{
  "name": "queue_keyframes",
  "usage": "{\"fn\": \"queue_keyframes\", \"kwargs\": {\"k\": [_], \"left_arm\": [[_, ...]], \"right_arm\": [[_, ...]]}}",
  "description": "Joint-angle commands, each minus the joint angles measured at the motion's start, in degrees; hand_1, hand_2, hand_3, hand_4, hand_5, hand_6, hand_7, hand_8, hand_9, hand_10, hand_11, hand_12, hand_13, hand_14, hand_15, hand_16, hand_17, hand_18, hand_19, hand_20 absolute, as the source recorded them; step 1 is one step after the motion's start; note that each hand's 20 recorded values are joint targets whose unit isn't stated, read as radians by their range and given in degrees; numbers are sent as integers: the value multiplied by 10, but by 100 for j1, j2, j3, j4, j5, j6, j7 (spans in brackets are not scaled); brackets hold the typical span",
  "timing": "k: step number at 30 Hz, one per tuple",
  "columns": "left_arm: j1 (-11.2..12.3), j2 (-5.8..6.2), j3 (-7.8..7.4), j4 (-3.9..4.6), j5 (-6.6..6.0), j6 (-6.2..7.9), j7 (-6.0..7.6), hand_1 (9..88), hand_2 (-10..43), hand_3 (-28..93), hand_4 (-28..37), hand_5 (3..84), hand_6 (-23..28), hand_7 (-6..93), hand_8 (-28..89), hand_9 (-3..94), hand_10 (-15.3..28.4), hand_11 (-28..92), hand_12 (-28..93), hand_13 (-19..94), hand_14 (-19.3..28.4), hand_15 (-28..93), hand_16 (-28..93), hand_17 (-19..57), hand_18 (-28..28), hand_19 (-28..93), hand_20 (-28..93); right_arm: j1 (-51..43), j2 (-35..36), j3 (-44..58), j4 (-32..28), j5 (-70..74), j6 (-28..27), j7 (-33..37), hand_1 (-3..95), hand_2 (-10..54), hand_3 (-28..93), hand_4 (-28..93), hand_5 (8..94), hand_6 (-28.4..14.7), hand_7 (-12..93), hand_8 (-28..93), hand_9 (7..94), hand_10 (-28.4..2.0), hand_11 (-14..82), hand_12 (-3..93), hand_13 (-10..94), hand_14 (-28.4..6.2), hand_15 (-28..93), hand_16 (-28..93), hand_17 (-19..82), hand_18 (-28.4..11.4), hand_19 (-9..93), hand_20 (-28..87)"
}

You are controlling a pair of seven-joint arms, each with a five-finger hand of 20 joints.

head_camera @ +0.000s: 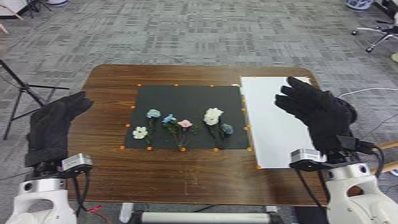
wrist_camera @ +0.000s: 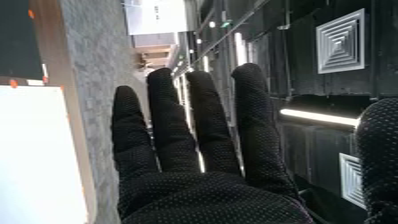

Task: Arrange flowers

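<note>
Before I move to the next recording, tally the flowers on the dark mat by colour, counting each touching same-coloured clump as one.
White flowers: 2
Blue flowers: 3, one of them a duller shade
Pink flower: 1
Total: 6

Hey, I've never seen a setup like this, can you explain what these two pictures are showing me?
It's a robot with two white arms, wearing black fabric gloves. One picture looks down from its head; the other comes from its right wrist, past that glove's upright fingers. On the brown wooden table lie a black mat and, to its right, a white sheet. White flowers, blue flowers and a pink flower lie on the mat. The left hand is nearly closed and the right hand is open, both holding nothing.
</note>
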Motion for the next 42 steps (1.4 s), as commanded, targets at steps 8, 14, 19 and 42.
{"fn": "queue_keyframes", "kwargs": {"k": [8,14,19,42], "left_arm": [[-4,-11,-25,-38,-25,11,-84,261,60,694,-283,589,11,182,-91,691,158,363,153,415,187,272,-1,26,140,144,178],[8,-16,-35,-57,-33,79,-105,262,59,694,-283,587,11,181,-89,669,159,365,151,416,189,272,1,25,140,143,182],[12,-30,-41,-58,-24,52,-115,261,57,697,-283,578,9,180,-89,640,157,348,147,411,188,273,2,24,140,145,183],[-60,17,48,-19,-20,212,-66,270,59,686,-282,619,18,190,-83,660,164,637,266,533,189,487,11,41,143,151,186]], "right_arm": [[-24,-69,-91,16,5,2,-15,73,40,723,-154,509,-15,90,-68,463,-148,55,133,339,-165,98,193,169,-181,119,258],[-10,-28,-109,26,-42,-88,44,74,40,722,-154,511,-13,91,-69,462,-148,56,133,339,-169,98,196,168,-182,122,259],[-6,-49,-93,16,0,-75,62,74,39,723,-153,511,-13,91,-69,462,-148,56,134,339,-171,98,198,167,-183,124,259],[52,29,-124,60,62,-77,31,80,32,721,-153,509,-13,90,-68,468,-148,58,139,362,-168,106,210,166,-187,132,260]]}}
